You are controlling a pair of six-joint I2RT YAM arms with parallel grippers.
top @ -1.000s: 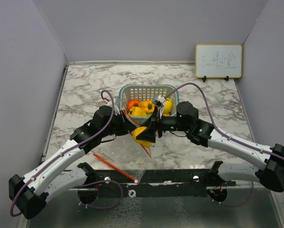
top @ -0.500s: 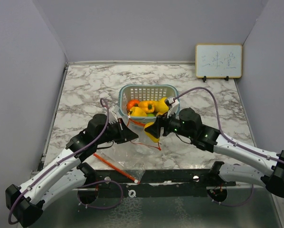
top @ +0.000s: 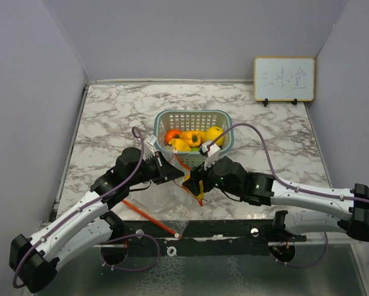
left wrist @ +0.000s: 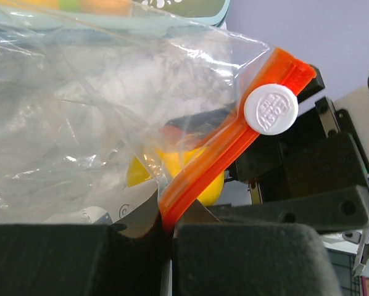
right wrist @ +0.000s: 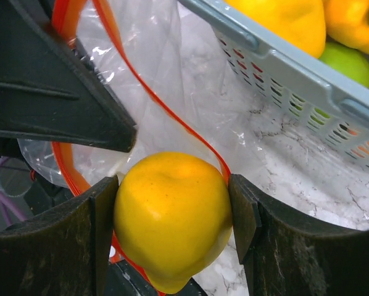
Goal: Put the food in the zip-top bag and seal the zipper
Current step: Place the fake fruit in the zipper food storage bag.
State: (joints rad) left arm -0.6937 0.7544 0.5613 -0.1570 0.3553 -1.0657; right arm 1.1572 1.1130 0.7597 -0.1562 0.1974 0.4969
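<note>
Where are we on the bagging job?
Done: nothing visibly released in the zip-top bag yet. In hand: left gripper pinches the zipper, holding the mouth open; right gripper holds a yellow fruit at the mouth. Left: release it, bag the pepper and other food in the basket, seal.

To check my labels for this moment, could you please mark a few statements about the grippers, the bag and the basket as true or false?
1. The right gripper grips a yellow fruit. True.
2. The left gripper is open and holds nothing. False: it is shut on the orange strip of the bag.
3. A white slider sits on that strip. True.
4. The basket is empty. False: a yellow pepper and other food lie in it.
</note>
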